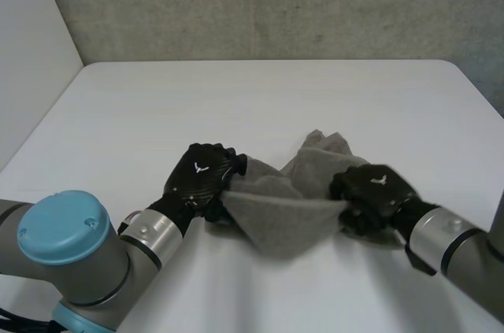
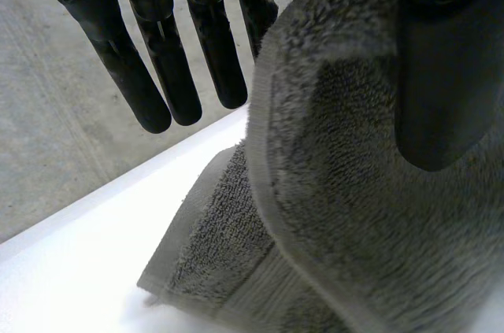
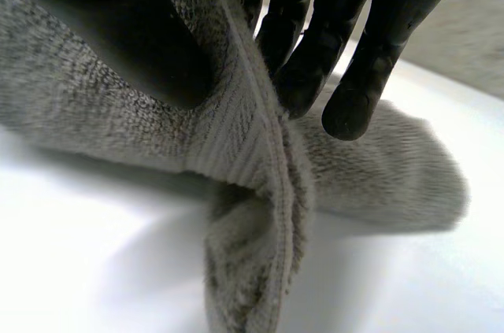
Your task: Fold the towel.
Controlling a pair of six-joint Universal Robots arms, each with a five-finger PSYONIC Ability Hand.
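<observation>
Towel betw. L hand & R hand — wrist views: fingers + thumb pinch each end

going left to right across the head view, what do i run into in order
left arm's blue cap → left hand → towel → right hand → right arm's silver cuff

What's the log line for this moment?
left hand: pinches towel edge | right hand: pinches towel edge | towel: stretched between hands, rest bunched on table
</observation>
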